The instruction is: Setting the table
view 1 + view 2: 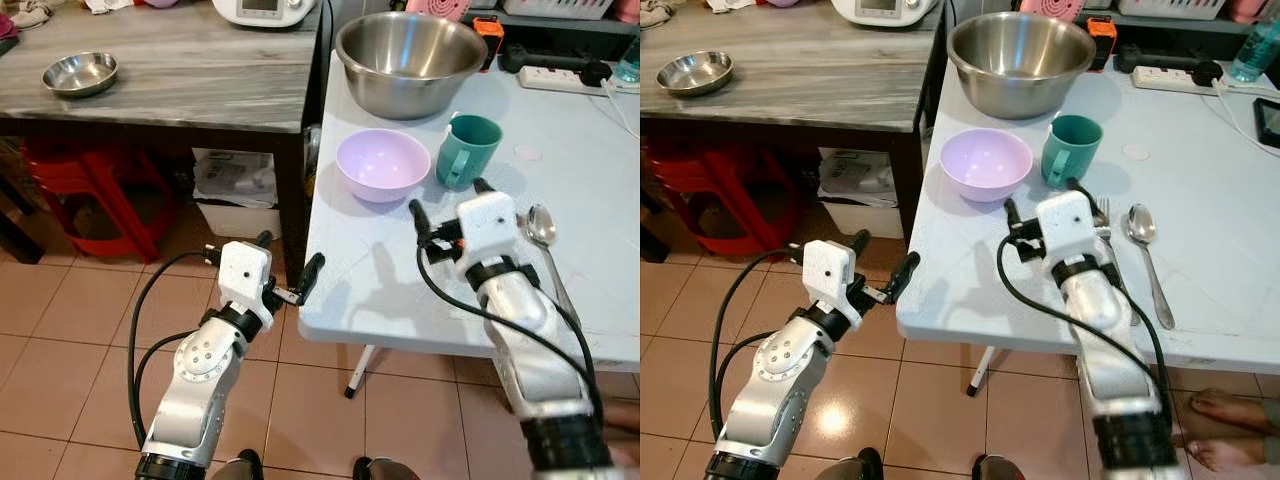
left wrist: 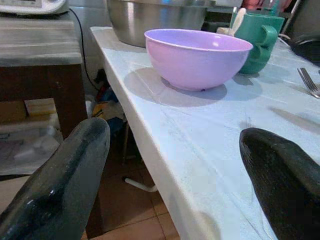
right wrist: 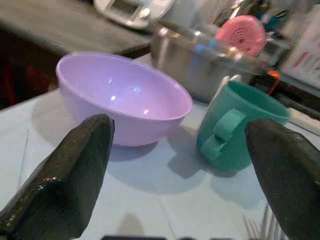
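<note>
A lilac bowl and a teal mug stand side by side on the white table, in front of a big steel mixing bowl. A spoon lies to the right, and a fork is partly hidden under my right wrist. My right gripper hovers open just short of the bowl and mug, which fill its wrist view as bowl and mug. My left gripper is open at the table's front left corner, facing the bowl along the tabletop.
A grey wood-topped table on the left carries a small steel bowl and a white appliance. Red stools stand under it. A power strip lies at the back right. A person's bare feet are by the table.
</note>
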Controlling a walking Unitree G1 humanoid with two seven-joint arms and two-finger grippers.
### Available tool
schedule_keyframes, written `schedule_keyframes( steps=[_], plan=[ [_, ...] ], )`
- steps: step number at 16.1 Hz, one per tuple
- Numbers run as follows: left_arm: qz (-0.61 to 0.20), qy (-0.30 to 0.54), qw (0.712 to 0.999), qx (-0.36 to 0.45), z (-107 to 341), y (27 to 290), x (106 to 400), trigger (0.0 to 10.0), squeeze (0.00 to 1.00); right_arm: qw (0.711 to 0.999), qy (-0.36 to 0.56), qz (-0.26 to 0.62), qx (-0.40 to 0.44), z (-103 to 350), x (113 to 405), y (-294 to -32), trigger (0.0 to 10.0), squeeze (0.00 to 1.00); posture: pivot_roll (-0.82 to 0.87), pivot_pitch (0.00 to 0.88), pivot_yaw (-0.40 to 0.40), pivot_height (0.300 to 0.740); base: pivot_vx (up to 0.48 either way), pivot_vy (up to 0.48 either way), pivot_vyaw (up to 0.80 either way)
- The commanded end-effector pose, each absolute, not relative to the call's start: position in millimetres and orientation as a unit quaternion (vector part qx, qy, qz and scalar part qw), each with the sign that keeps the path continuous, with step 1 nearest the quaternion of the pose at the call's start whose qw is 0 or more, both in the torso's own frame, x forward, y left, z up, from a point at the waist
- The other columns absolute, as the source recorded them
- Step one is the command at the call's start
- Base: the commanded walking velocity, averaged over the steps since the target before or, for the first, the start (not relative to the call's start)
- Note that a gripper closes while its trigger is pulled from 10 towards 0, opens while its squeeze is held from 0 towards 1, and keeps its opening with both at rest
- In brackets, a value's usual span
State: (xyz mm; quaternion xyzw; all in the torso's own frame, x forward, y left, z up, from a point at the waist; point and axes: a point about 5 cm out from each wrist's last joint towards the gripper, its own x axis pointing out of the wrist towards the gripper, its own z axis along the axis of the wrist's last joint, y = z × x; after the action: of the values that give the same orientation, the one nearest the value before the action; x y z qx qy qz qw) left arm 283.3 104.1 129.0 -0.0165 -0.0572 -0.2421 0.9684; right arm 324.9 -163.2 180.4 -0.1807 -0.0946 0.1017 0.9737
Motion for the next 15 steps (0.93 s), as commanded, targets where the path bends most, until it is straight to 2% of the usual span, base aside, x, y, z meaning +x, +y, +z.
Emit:
schedule_keyframes(
  steps=[1, 7, 15],
  plan=[
    [-0.246, -0.061, 0.967, -0.013, 131, 105, 280, 10.0, 0.00, 0.971, -0.079, 0.128, -0.187, 179, 329, -160, 10.0, 0.00, -0.17, 0.217, 0.014, 0.740, 0.000, 0.000, 0.00],
    [-0.265, -0.057, 0.962, -0.014, 133, 103, 278, 10.0, 0.00, 0.947, -0.053, 0.185, -0.256, 201, 363, -165, 10.0, 0.00, -0.16, 0.245, 0.019, 0.740, 0.000, 0.000, 0.00],
    [-0.268, -0.049, 0.962, -0.014, 133, 100, 275, 10.0, 0.00, 0.893, -0.032, 0.273, -0.358, 221, 393, -152, 10.0, 0.00, -0.13, 0.265, 0.008, 0.740, 0.000, 0.000, 0.00]
  ],
)
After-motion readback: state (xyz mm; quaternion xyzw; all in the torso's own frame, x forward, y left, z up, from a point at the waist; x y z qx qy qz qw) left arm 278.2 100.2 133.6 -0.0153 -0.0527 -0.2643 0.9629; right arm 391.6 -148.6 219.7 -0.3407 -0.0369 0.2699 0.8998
